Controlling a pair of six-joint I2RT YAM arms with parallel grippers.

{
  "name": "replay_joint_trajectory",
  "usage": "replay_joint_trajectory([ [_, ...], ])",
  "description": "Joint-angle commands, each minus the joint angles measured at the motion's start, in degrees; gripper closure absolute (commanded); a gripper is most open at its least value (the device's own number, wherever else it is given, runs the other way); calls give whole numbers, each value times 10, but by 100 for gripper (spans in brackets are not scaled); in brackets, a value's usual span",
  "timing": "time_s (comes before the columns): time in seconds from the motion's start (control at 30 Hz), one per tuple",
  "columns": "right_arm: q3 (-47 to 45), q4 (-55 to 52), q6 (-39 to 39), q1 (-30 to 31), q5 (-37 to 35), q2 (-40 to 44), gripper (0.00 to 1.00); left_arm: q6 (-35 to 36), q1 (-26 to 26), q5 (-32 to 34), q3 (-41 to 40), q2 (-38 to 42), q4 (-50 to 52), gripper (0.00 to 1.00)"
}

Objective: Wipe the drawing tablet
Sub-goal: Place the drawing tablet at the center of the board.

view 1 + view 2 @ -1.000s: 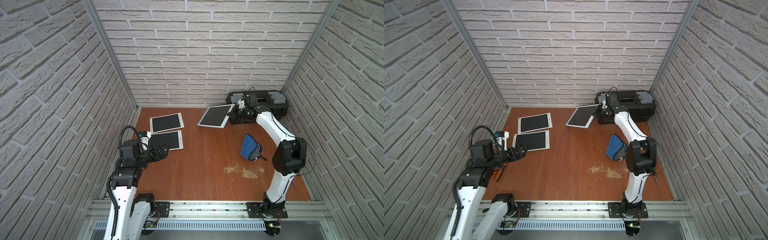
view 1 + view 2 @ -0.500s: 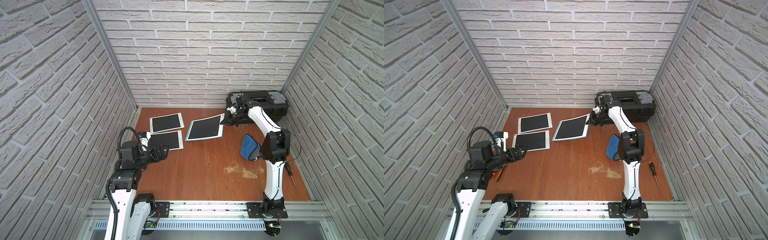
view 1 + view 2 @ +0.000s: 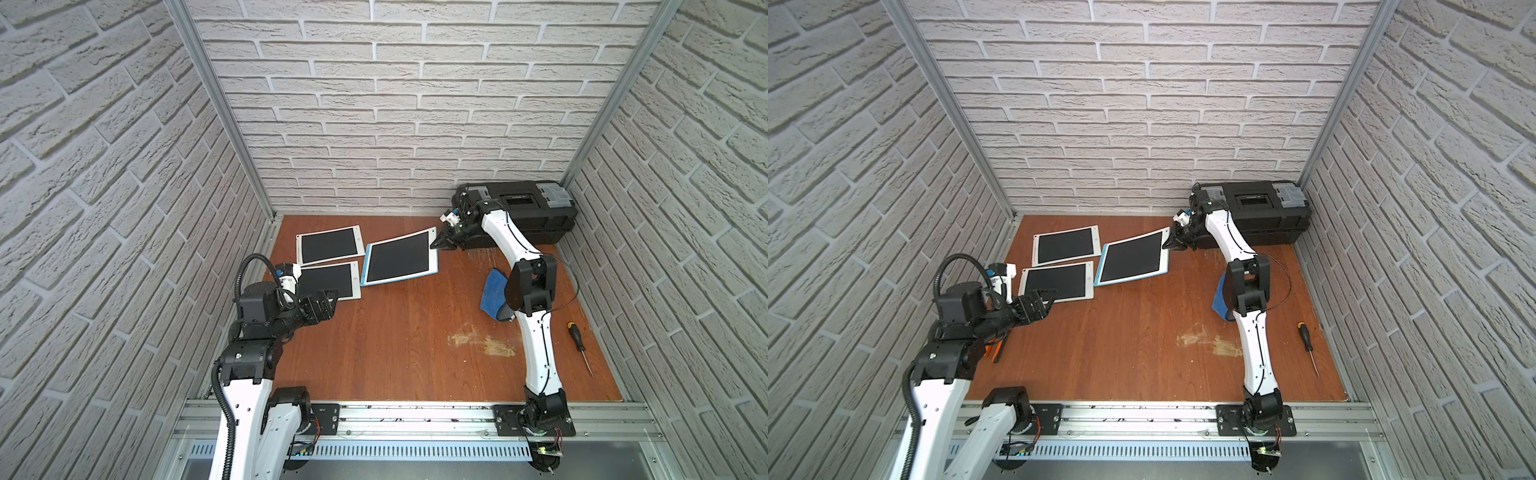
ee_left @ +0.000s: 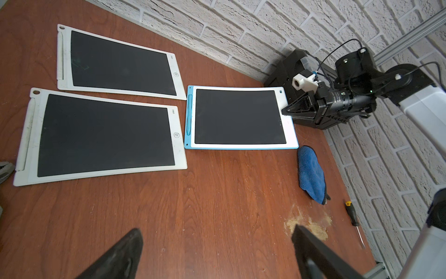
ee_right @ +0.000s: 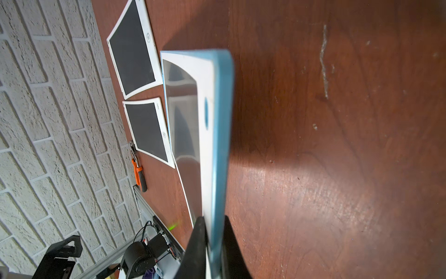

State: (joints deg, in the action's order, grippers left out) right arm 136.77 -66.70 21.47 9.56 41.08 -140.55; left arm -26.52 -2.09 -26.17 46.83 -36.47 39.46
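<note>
The right gripper (image 5: pixel 212 232) is seen clenched on the blue-framed drawing tablet (image 5: pixel 217 120), one finger pressed to each face of its edge. In both top views this grip (image 3: pixel 440 244) is placed at the tablet's (image 3: pixel 399 259) 2 o'clock corner, and the tablet is found at 11 o'clock from the middle of the table (image 3: pixel 395 353). The gripped side appears raised, while the opposite side is set down just beside two white tablets (image 3: pixel 330 245) (image 3: pixel 328 280). The left gripper (image 4: pixel 216 230) is held wide apart over bare wood, nothing being touched. Small lettering is printed on the white tablets' frames (image 4: pixel 172 111), but it cannot be read with certainty. A blue cloth (image 3: pixel 492 291) is found at 3 o'clock, a screwdriver (image 3: pixel 577 336) at 4 o'clock and a black toolbox (image 3: pixel 523 208) at 1 o'clock. Orange-handled pliers (image 5: pixel 138 174) are shown in the right wrist view and in a top view (image 3: pixel 994 351); in the left wrist view only their grey metal head is shown, at the left edge
</note>
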Motion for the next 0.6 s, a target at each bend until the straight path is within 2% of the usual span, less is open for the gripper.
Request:
replay_joint_trajectory([
  [0.0,27,-63,-35,28,3,-31,90,21,-5,2,-4,0,-11,2],
  [0.2,1,-64,-53,40,-22,-24,91,21,-6,2,-5,0,-12,2],
  [0.3,-17,-62,-45,36,-77,-20,90,21,-6,2,-6,0,-12,2],
  [0.43,-93,-7,3,12,-131,7,91,21,-6,4,-6,4,-12,2],
  [0.57,-158,55,36,-10,-149,33,90,21,-6,4,-6,3,-11,2],
])
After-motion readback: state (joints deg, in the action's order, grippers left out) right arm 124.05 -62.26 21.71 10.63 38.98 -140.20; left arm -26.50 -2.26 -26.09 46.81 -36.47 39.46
